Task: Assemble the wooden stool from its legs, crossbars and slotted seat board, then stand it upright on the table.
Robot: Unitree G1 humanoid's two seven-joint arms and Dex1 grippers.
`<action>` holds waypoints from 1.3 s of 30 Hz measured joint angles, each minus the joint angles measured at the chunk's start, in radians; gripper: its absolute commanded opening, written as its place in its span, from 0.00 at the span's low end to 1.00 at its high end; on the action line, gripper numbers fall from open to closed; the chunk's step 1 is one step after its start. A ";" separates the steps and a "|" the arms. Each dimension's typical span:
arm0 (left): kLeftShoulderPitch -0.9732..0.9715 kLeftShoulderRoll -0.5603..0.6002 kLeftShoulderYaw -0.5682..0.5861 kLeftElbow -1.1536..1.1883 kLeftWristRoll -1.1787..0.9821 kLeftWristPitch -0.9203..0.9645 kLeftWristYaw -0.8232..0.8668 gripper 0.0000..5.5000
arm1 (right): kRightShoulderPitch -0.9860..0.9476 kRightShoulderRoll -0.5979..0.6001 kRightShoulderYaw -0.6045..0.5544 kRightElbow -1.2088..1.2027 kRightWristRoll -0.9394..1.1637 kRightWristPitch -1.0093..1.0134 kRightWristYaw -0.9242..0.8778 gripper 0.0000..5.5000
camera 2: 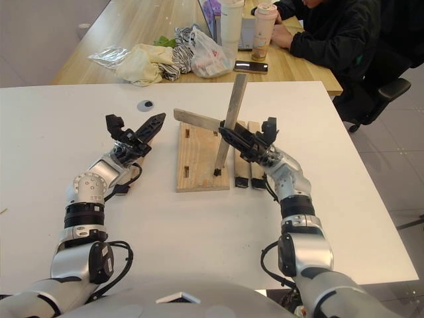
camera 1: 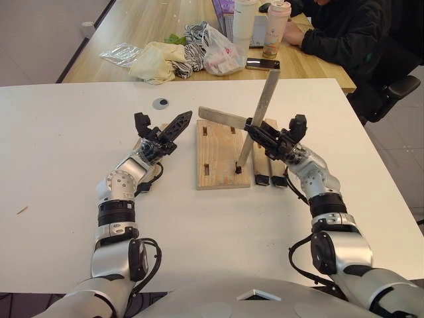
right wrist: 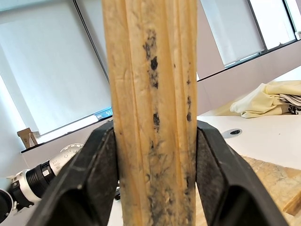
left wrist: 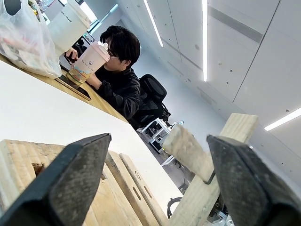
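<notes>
Right end effector [camera 1: 257, 132]: clamped on a stool leg [camera 1: 265, 99], held near upright with its top tilted right and its foot at the near-right slot [camera 1: 238, 169] of the slotted seat board [camera 1: 218, 165], which lies flat mid-bench [camera 1: 66, 165]. Left end effector [camera 1: 163, 124]: fingers apart, empty, just left of the board. Crossbar joined to the held leg slants over the board's far edge; two more pieces [camera 1: 263, 169] lie just right. Step judged: seating a leg; next calls for squaring it, then pressing down

The right tool [right wrist: 155, 188] clamps a wooden leg [right wrist: 153, 94] between its two black fingers [right wrist: 89, 183], pads pressed flat on both sides. Behind it, a small grey disc lies on the white desk, a crumpled cream cloth [right wrist: 263, 96] on the wooden table beyond. A corner of the seat board [right wrist: 270, 181] sits nearer.
</notes>
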State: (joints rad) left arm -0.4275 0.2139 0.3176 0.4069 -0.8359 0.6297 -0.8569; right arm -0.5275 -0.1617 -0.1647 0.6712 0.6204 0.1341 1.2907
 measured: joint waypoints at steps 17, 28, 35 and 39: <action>0.001 -0.016 0.003 0.004 0.003 -0.001 0.005 0.68 | -0.024 -0.018 -0.020 0.061 -0.055 -0.055 0.043 0.37; -0.013 -0.012 0.044 0.054 0.007 -0.034 0.022 0.68 | -0.086 -0.173 0.064 0.091 -0.158 -0.071 0.189 0.37; -0.013 -0.031 0.044 0.058 0.011 -0.060 0.024 0.68 | -0.227 -0.251 0.190 0.220 -0.268 -0.202 0.319 0.37; -0.013 -0.033 0.043 0.062 0.011 -0.068 0.023 0.68 | -0.286 -0.282 0.291 0.262 -0.278 -0.248 0.322 0.37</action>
State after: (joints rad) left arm -0.4406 0.1807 0.3609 0.4691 -0.8250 0.5615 -0.8334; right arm -0.8131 -0.4441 0.1268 0.9336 0.3424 -0.1139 1.6125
